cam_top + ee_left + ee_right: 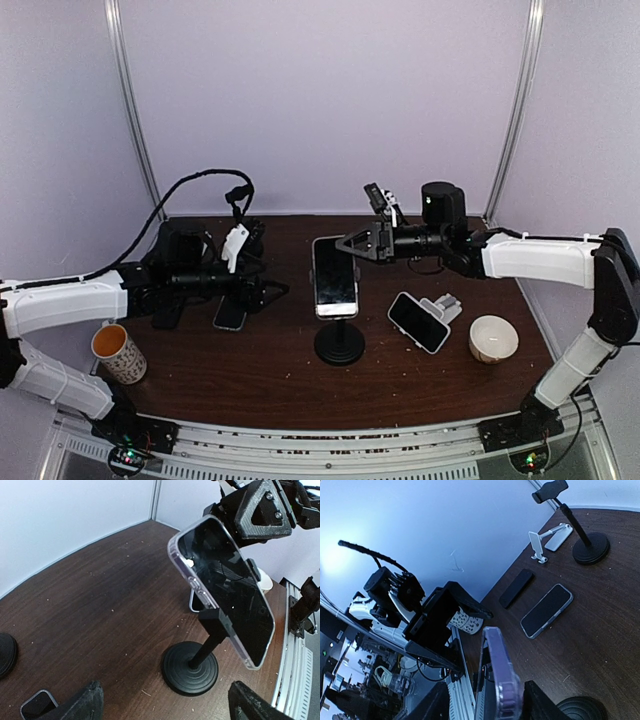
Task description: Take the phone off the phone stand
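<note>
My right pincer [345, 244] gapes astride the phone [334, 277] at its top edge, gripping nothing yet. I judge that end freest, since the stand [339, 345] clamps its middle, midway between the side edges of the table [260, 370]. My left pincer [167, 705] hangs wide, empty.

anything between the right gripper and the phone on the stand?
Nothing visible. The right gripper is at the phone's top edge, its fingers either side of it in the wrist view. The stand grips the phone lower down.
</note>
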`<state>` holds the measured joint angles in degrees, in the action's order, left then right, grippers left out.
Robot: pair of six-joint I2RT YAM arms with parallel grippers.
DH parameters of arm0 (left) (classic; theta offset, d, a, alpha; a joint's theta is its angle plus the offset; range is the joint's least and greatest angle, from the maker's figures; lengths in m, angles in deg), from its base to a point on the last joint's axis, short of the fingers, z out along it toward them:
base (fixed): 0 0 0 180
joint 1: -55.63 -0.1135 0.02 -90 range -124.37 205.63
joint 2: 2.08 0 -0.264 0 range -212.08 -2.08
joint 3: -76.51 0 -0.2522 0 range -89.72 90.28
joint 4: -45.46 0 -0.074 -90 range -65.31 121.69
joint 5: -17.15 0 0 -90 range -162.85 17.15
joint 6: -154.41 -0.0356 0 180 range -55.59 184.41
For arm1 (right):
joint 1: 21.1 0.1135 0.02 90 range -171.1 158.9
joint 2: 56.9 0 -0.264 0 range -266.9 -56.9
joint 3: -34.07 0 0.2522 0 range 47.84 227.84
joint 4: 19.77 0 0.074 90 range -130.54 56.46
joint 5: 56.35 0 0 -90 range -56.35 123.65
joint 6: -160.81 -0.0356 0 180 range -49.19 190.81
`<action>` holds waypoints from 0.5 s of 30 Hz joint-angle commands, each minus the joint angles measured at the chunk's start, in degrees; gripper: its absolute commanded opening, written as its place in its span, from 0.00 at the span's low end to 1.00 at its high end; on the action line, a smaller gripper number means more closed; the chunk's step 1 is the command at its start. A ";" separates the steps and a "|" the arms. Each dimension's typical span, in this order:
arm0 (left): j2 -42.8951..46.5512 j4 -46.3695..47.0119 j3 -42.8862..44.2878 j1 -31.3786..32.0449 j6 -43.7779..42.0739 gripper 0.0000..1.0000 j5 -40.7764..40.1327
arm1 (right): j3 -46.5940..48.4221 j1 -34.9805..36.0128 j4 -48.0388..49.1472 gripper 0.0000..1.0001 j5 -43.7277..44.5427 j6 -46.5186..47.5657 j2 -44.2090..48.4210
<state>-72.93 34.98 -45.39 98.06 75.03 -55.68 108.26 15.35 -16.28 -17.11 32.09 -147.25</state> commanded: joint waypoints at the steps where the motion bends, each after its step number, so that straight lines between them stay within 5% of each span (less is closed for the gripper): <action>1: -0.55 3.85 1.94 -0.07 0.04 0.90 1.65 | 7.34 -0.19 -12.20 0.50 -4.85 6.98 -1.87; 15: 0.46 1.45 1.96 -0.07 -1.73 0.89 -3.34 | 22.77 -0.50 -34.91 0.44 -8.10 12.97 -9.76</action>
<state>-73.32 35.42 -45.02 98.06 74.50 -57.06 128.37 15.00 -43.58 -24.32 42.30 -155.73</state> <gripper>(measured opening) 0.893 0.450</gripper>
